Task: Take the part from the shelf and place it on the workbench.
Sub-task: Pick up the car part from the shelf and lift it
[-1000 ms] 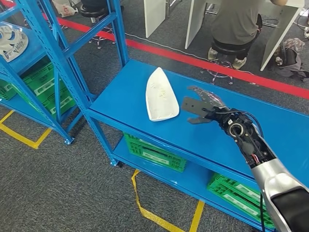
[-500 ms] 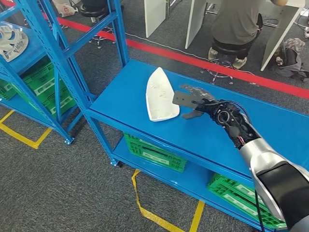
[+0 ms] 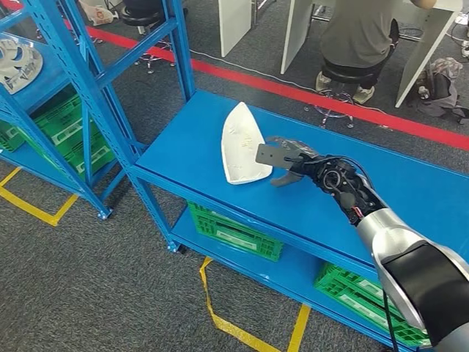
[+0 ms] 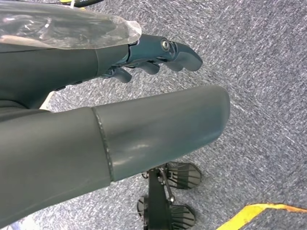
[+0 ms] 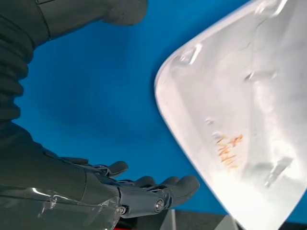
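Blue shelf (image 3: 332,198) mid-frame carries the white part (image 3: 242,147), not yet grasped; right hand (image 3: 285,158) beside it, fingers spread, empty. Lift and workbench placement remain.

part (image 5: 246,120) cut off by wrist frame edge; orange marking (image 5: 228,149) on it illegible

The shelf (image 3: 310,198) is viewed from above by the head camera and closely by the right wrist camera, while the floor (image 4: 260,96) is faced by the left.
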{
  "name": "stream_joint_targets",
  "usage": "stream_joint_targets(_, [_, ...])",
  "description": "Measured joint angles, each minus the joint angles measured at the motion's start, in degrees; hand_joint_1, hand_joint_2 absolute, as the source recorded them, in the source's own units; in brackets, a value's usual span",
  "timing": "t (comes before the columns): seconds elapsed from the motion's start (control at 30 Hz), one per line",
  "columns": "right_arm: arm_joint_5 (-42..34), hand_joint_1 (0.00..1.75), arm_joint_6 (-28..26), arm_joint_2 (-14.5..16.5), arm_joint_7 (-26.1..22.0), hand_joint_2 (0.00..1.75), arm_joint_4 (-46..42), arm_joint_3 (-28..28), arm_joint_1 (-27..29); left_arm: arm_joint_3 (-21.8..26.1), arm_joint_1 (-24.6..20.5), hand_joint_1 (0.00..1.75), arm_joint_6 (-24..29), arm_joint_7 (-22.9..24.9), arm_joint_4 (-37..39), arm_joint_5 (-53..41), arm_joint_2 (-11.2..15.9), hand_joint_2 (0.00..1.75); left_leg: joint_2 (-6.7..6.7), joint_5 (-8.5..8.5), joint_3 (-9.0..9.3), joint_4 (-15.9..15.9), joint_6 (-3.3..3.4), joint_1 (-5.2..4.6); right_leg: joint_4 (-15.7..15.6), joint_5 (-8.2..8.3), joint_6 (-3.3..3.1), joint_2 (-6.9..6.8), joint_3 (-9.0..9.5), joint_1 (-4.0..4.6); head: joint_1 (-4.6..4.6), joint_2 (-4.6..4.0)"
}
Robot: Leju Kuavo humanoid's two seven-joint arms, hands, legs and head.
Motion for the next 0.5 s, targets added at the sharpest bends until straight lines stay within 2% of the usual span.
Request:
stream_joint_targets(0.17, [-0.4,0.00,0.6,0.6,-0.2,1.75,0.3,0.7,-0.2,0.0,0.0,0.00,0.0,-0.1,0.0,0.0,0.0,0.00,0.01,0.00,0.01,0.0,0.00,0.00,0.0,0.00,0.00,0.00,-0.01,0.00,0.00,0.00])
stream_joint_targets(0.3, [-3.3,0.00,3.2,2.5,1.2,1.75,-0.9,3.7,-0.3,0.5,0.1,0.00,0.0,-0.2,0.0,-0.1,0.0,0.00,0.02,0.00,0.03,0.0,0.00,0.01,0.0,0.00,0.00,0.00,0.00,0.01,0.00,0.00])
stream_joint_targets(0.5, [-3.9,0.00,3.5,2.8,1.7,1.75,-2.7,5.0,-0.2,0.5,0.1,0.00,0.0,-0.2,0.0,-0.2,0.0,0.00,0.03,0.00,0.03,0.0,0.00,0.01,0.0,0.00,0.00,0.00,0.00,0.00,0.00,0.00])
